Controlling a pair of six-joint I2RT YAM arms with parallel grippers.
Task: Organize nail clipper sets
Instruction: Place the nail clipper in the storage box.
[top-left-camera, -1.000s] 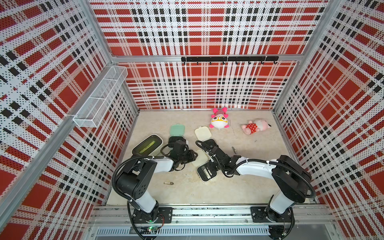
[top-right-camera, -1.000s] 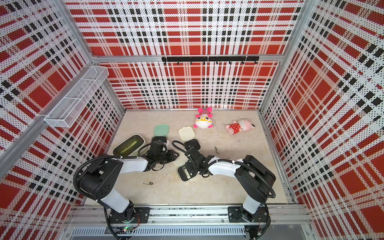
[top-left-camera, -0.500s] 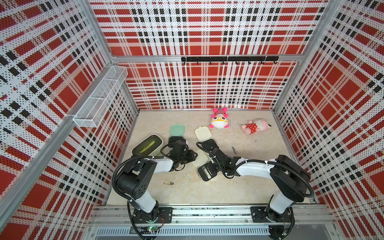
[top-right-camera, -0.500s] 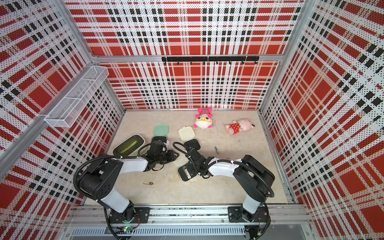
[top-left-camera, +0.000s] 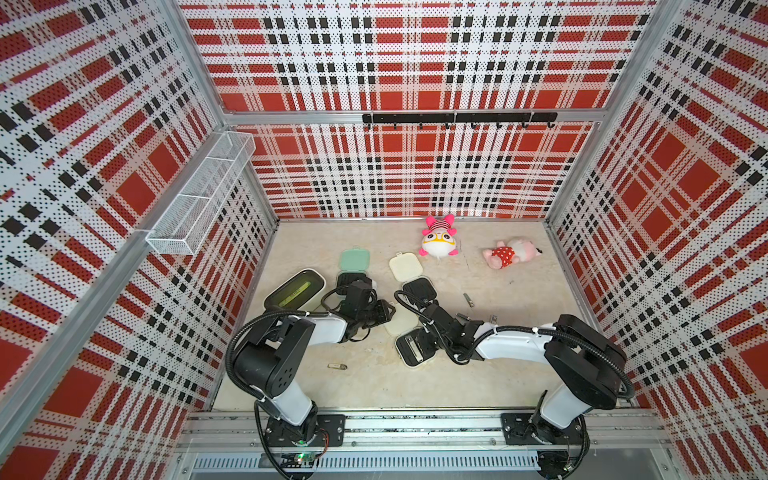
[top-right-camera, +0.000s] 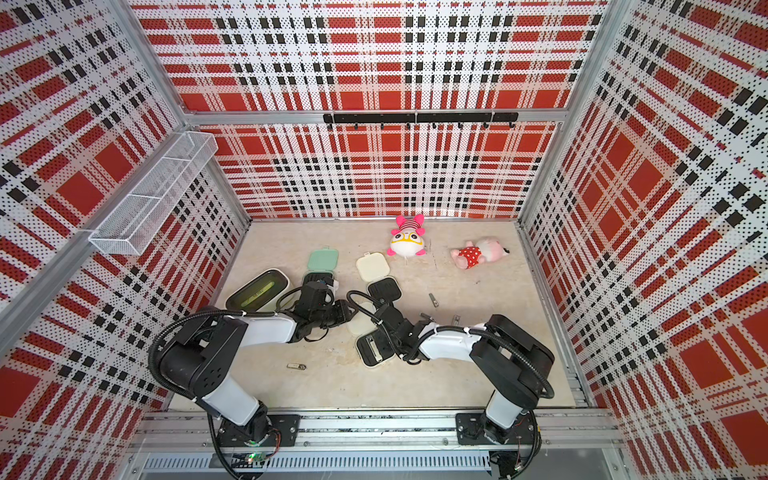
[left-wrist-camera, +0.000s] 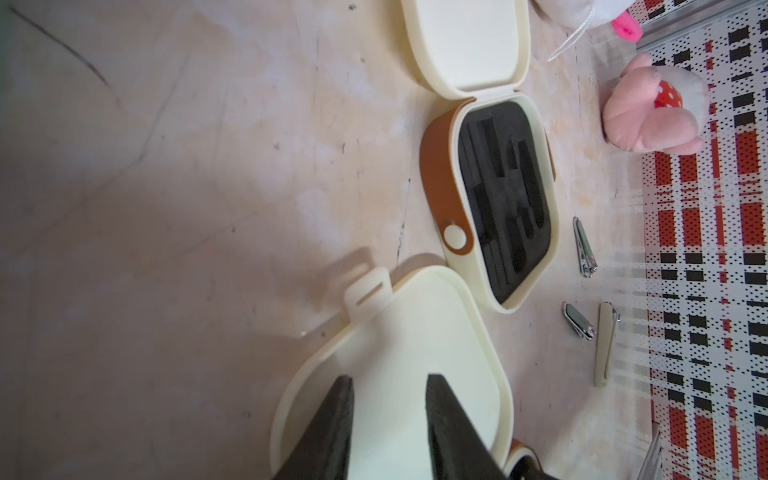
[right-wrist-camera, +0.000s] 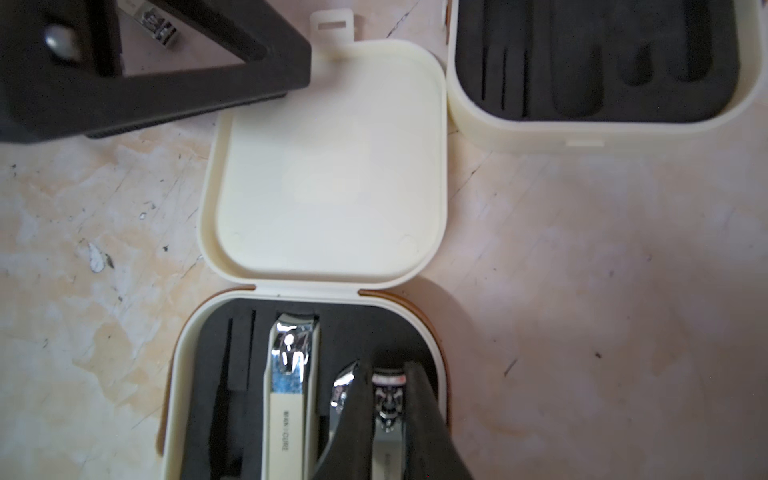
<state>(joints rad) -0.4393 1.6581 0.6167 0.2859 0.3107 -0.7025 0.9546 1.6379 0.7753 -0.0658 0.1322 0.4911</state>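
Change: barely any; arms hold station.
Right gripper (right-wrist-camera: 386, 374): clamped on small clipper (right-wrist-camera: 389, 407) over cream case (right-wrist-camera: 178, 374), unreleased.
Left gripper (left-wrist-camera: 390, 377): jaws apart over lid (left-wrist-camera: 415, 332).

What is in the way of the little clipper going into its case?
Nothing visible. The right gripper holds the small clipper right over the black insert of the open case. The lid lies folded back flat, clear of it, and the big clipper sits alongside in its own slot. The slot beneath is hidden by the gripper.
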